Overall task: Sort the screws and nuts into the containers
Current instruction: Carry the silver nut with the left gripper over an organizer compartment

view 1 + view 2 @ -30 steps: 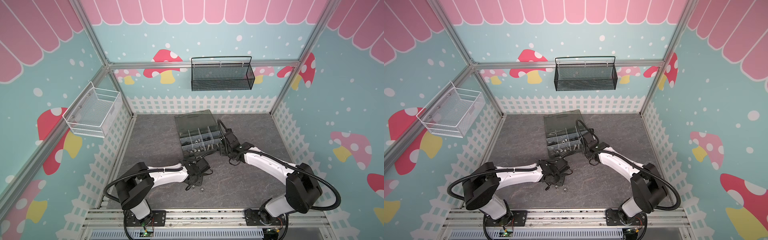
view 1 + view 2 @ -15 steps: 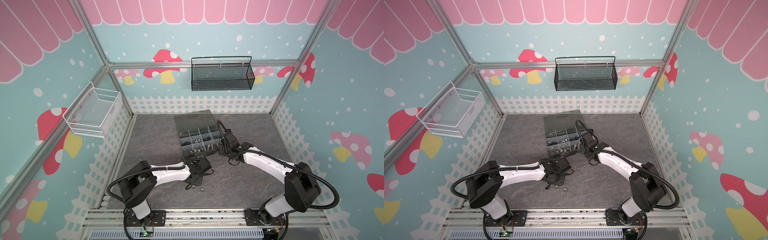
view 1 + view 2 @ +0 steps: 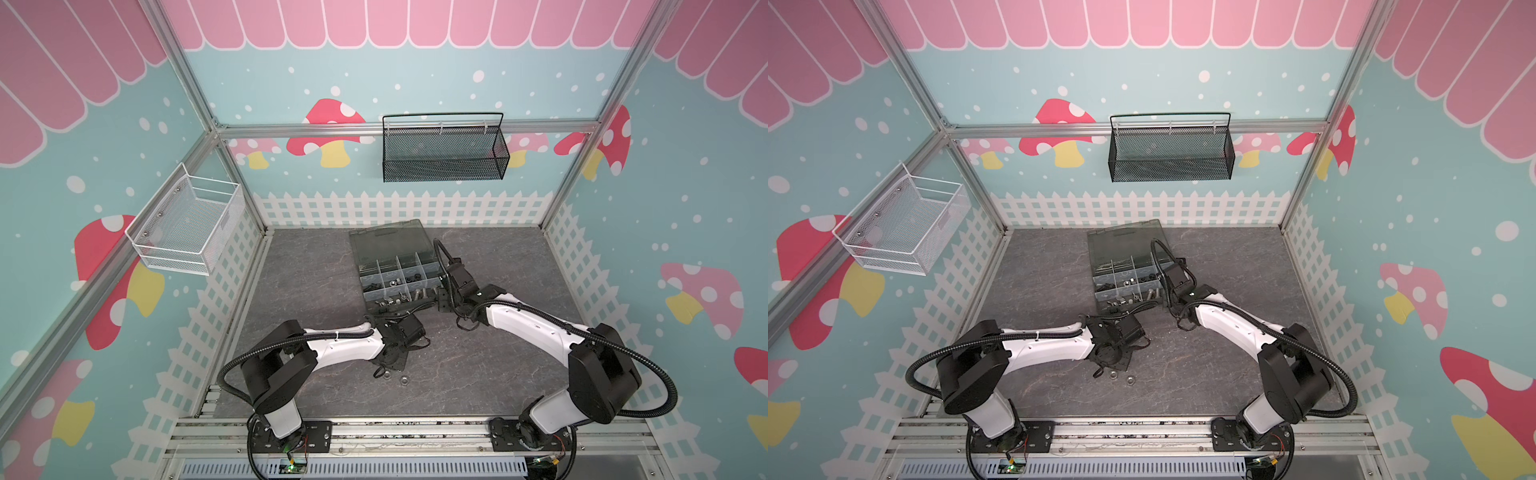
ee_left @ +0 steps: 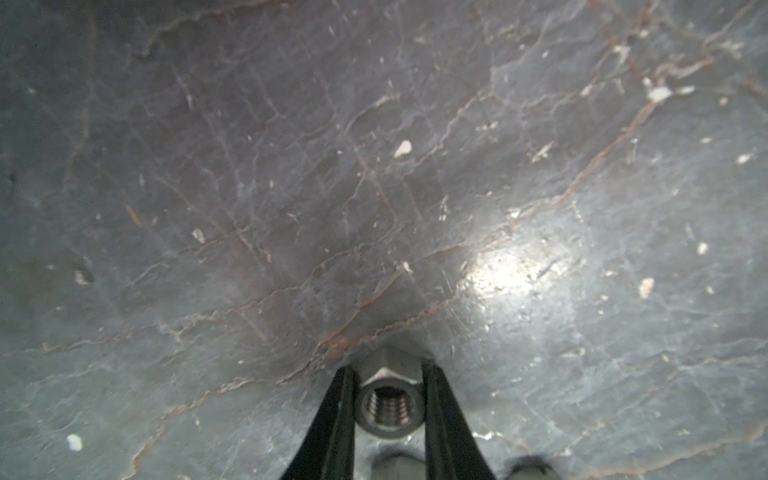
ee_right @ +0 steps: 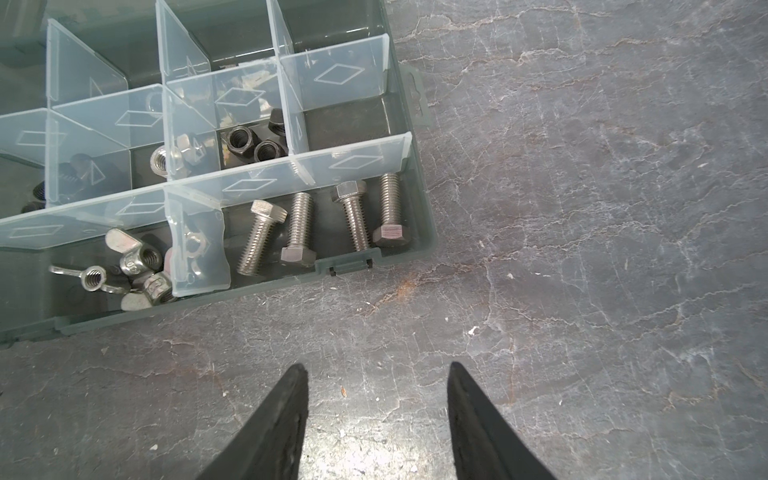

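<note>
Four silver screws [image 5: 297, 226] in corner compartment [image 5: 353, 160], wing nuts [image 5: 137, 259] alongside

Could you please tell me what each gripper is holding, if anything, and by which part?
The left gripper pinches a silver nut by its opposite sides; right gripper holds nothing.

Floor [image 5: 582, 208]: dark grey stone pattern, pale and rust-brown veins.
Box [image 3: 388, 239]: smoky grey-green, see-through.
Dividers [image 5: 332, 75] inside the box: pale blue-grey, translucent, embossed diamond outlines.
Bolts [image 5: 353, 216] and wing nuts [image 5: 137, 259] in the box: silver.
Small hex nuts [image 5: 253, 145] in the box: black.
Loose nut [image 4: 388, 405] in front of the box: silver.
Mesh basket [image 3: 442, 153] above and behind the box: black.
Wire basket [image 3: 187, 226] left of the box: white.
Walls [image 3: 685, 208] around the box: teal, white dots, red-and-yellow and pink mushrooms, pink scallops, white picket fence.
Arms [image 3: 345, 351] in front of the box: white shells, black joints.
</note>
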